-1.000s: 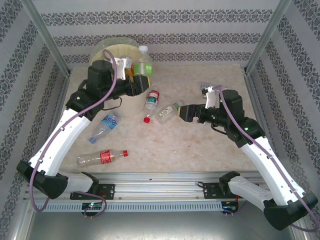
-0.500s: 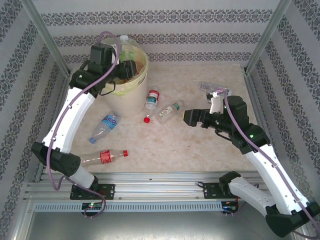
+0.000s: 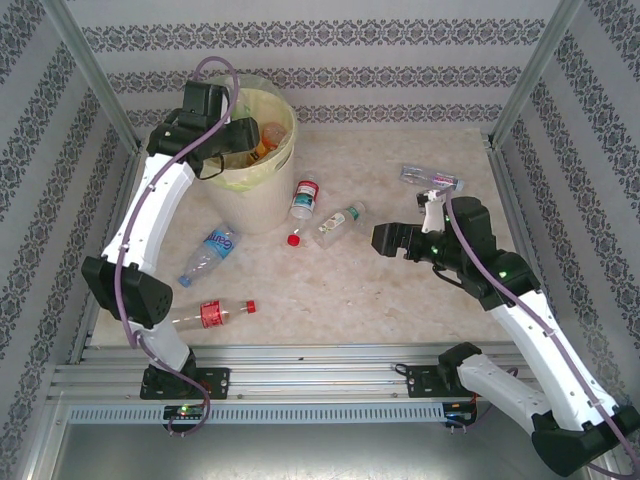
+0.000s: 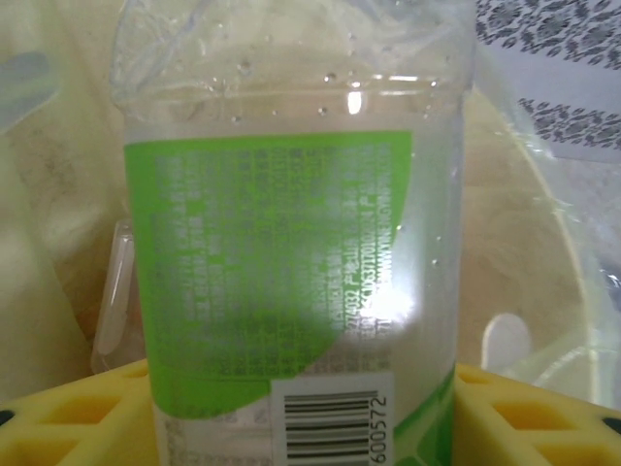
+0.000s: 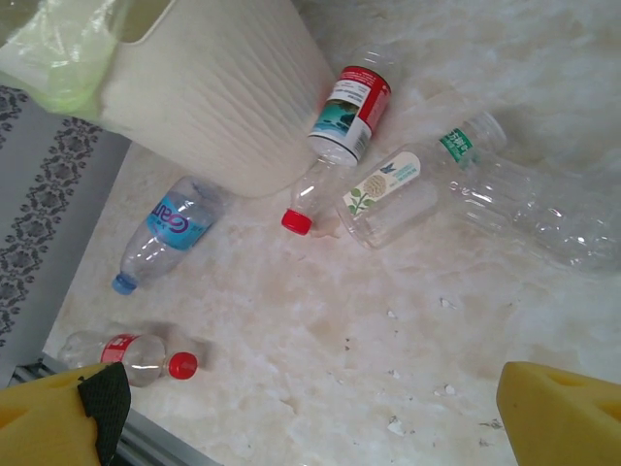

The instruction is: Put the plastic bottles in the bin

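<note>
We are holding the green-labelled clear plastic bottle (image 4: 291,272) in the left gripper (image 4: 301,432). Its yellow pads (image 4: 78,417) are pinching the lower body from both sides, over the mouth of the round cream-white ribbed plastic bin (image 3: 262,205), which is lined with a translucent pale yellow-green bag (image 4: 543,243). We are judging this bottle to be light, thin-walled and easily dented. Its glossy film label is probably slippery, so we are recommending a hold across the straight cylindrical body, not the tapering neck. The right gripper (image 5: 310,413) is hanging spread wide and empty above the pale marbled table (image 5: 388,320). There the red-labelled, red-capped clear bottle (image 5: 340,126) is lying just beside the bin wall, with the cream-labelled clear bottle (image 5: 427,184) beside it and the blue-labelled clear bottle (image 5: 165,233) nearer the left edge. We are expecting these round, smooth bodies to roll, so we are advising a grip square across the label band.
</note>
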### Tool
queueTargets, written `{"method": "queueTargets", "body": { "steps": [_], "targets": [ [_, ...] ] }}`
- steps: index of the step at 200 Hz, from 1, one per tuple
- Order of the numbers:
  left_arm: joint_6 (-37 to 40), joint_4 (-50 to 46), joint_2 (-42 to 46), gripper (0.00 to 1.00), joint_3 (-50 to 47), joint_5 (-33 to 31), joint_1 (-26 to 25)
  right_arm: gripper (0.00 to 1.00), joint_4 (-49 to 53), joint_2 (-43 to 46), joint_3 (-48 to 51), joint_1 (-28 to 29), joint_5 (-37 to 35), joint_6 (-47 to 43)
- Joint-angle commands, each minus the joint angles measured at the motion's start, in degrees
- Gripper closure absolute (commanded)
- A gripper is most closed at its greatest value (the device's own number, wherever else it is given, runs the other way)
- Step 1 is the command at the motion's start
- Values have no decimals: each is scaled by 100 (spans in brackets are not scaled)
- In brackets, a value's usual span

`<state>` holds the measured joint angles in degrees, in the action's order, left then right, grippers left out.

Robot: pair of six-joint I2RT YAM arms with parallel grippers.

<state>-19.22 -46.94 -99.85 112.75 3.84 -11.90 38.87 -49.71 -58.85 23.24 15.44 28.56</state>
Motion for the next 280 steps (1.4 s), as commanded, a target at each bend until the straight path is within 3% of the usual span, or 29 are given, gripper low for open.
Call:
{"method": "queueTargets", "body": {
  "steps": [1, 86, 158, 172, 203, 256, 280],
  "targets": [
    [15, -333, -145, 37, 256, -50, 185, 3, 20, -86, 45, -17, -232, 135],
    [-102, -109, -190, 22, 142, 465, 245, 3, 181, -112, 38, -154, -414, 260],
    [228, 460, 917, 5, -351, 1150, 165, 3, 94, -617, 133, -519, -266, 444],
    [311, 597, 1224, 0, -680, 1368, 75, 2, 34, -719, 147, -651, -254, 571],
    [331, 681, 1987, 0, -1439, 1753, -263, 2, -237, -963, 259, -954, -214, 674],
    [-133, 1995, 3444, 0, -3677, 2924, -1196, 2, -465, -1561, 267, -1338, 2, 340],
    [-331, 2404, 3706, 0, -4467, 2782, -1710, 2, -547, -1859, 203, -1535, 476, 175]
  ]
}}
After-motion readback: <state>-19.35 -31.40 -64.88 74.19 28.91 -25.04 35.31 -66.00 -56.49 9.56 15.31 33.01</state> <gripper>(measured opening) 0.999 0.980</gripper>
